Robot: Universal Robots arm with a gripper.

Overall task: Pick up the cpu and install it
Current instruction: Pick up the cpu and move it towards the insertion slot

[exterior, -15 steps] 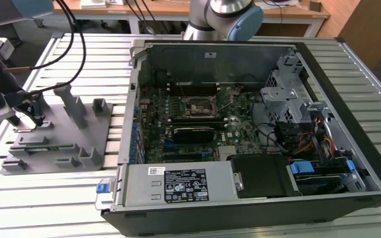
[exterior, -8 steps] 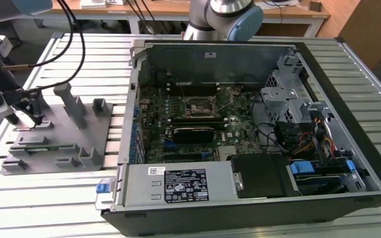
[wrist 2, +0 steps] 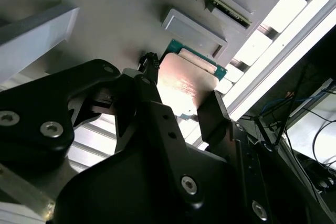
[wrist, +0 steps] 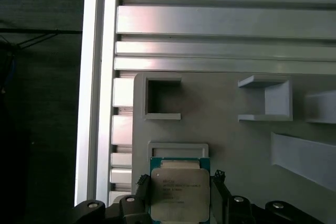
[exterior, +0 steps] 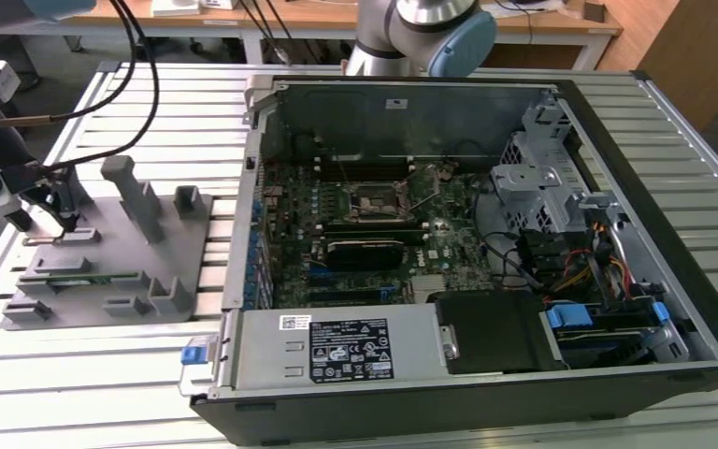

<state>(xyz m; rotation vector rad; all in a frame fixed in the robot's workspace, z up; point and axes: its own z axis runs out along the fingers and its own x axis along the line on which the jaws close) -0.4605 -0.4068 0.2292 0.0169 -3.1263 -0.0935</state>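
Note:
The cpu, a flat square chip with a silvery top and a green rim, lies low over the grey fixture tray beside a raised frame. My gripper straddles it, one black finger against each opposite edge, shut on it. In the second wrist view the cpu shows between the same fingers of the gripper. In the exterior view the gripper is down at the tray on that view's left. The open socket sits on the motherboard inside the computer case.
The tray carries upright grey posts and a long stick in a slot. Black cables hang over the slatted table. A second arm's base stands behind the case. Drive cages and wiring fill the case's right side.

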